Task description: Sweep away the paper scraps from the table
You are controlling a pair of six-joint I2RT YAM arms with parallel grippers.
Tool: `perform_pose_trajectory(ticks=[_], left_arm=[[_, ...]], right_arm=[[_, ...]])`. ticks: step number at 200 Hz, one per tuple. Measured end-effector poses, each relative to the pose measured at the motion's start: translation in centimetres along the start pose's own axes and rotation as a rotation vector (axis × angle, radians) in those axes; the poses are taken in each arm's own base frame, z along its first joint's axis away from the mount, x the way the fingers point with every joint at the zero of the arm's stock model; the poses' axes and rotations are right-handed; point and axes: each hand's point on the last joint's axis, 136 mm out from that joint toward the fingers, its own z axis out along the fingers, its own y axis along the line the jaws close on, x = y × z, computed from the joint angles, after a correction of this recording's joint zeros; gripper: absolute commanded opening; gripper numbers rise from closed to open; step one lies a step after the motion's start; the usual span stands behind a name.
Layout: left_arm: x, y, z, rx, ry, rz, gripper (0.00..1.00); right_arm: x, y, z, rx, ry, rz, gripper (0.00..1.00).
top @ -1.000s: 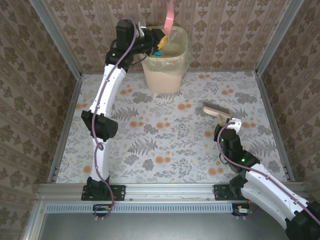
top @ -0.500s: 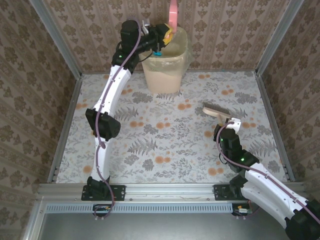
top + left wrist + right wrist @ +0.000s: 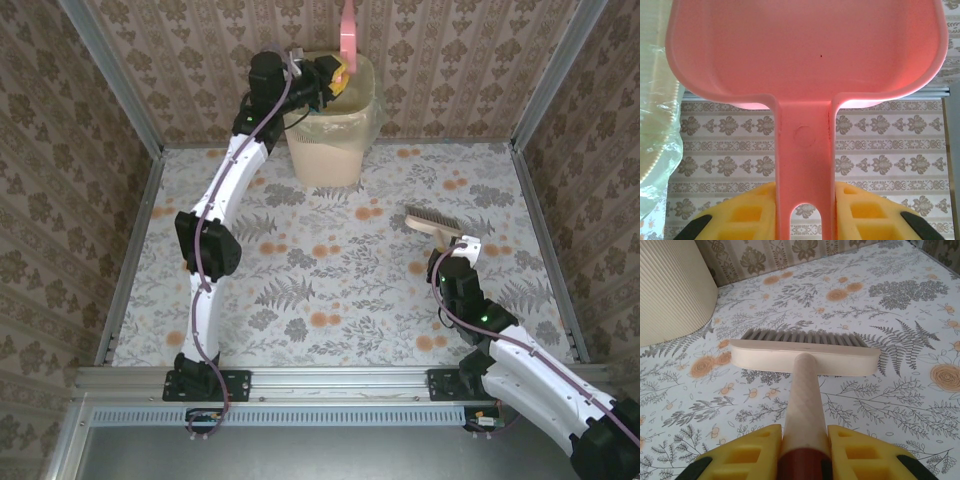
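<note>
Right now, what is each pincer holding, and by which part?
Left pincer grips the pink dustpan by its flat handle, low on the stem. Right pincer grips the brush by its wooden handle, at the dark red end.

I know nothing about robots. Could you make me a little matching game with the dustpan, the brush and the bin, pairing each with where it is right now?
Things:
1. pink plastic dustpan
2. pale wooden hand brush
3. beige ribbed waste bin

Places:
A. standing at the back of the flower-print table, by the wall
B. head low over the table, handle clamped in the right tool
C. held upright near the bin's rim, handle in the left tool

Pairs: 1-C, 2-B, 3-A
</note>
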Motion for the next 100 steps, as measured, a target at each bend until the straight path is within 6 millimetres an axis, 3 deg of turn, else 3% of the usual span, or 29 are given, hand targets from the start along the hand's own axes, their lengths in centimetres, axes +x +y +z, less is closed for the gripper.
perform_pose_trajectory(ticks=[35, 55, 75, 100], left_arm=[[0.2, 0.1, 0.1, -0.002, 0.003, 0.028, 0.0], [1.3, 0.2, 0.6, -0.009, 0.023, 0.061, 0.0], [3.9, 0.0, 1.4, -0.015, 0.078, 0.095, 0.0], [8.7, -1.0, 2.3, -0.015, 0.173, 0.167, 0.0]], right_arm=[[0.0, 0.0, 0.0, 0.0, 0.001, -0.003, 0.0], [0.0, 0.0, 0.0, 0.001, 0.001, -0.002, 0.0], [0.0, 0.0, 0.0, 0.003, 0.002, -0.001, 0.0], [0.0, -0.4, 0.0, 0.023, 0.0, 0.009, 0.0]])
